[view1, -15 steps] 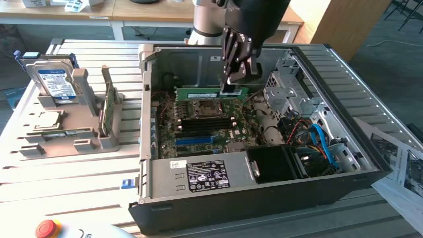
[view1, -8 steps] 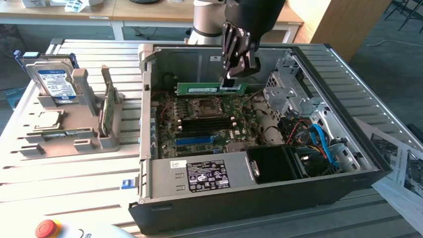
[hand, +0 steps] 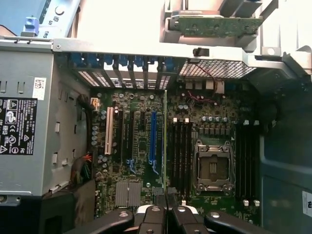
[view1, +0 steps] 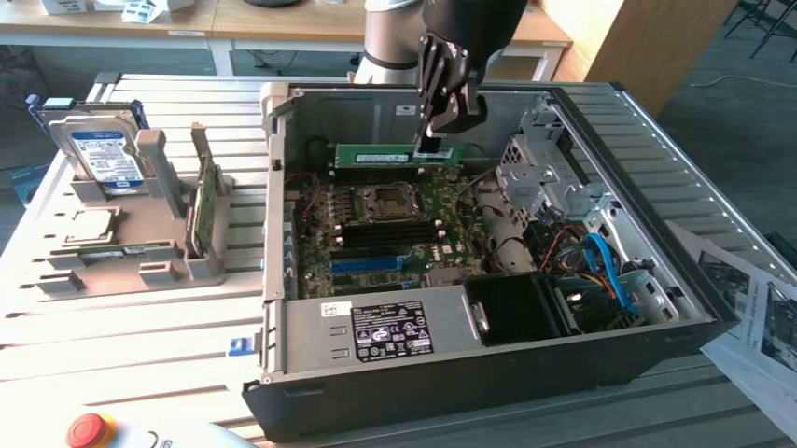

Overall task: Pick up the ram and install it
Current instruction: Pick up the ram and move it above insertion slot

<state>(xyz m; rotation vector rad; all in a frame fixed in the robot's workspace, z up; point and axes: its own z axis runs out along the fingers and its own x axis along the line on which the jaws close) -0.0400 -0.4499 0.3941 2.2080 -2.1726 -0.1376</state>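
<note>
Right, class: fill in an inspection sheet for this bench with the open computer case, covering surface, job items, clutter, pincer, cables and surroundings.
surface: white slatted table carrying an open computer case.
job's things: ram held over the motherboard inside the case.
clutter: hard drive and a spare green stick upright in a grey rack; papers; red button.
grippers: pincer shut on the ram.
cables: blue cable inside the case.
surroundings: wooden desks behind the table.
</note>
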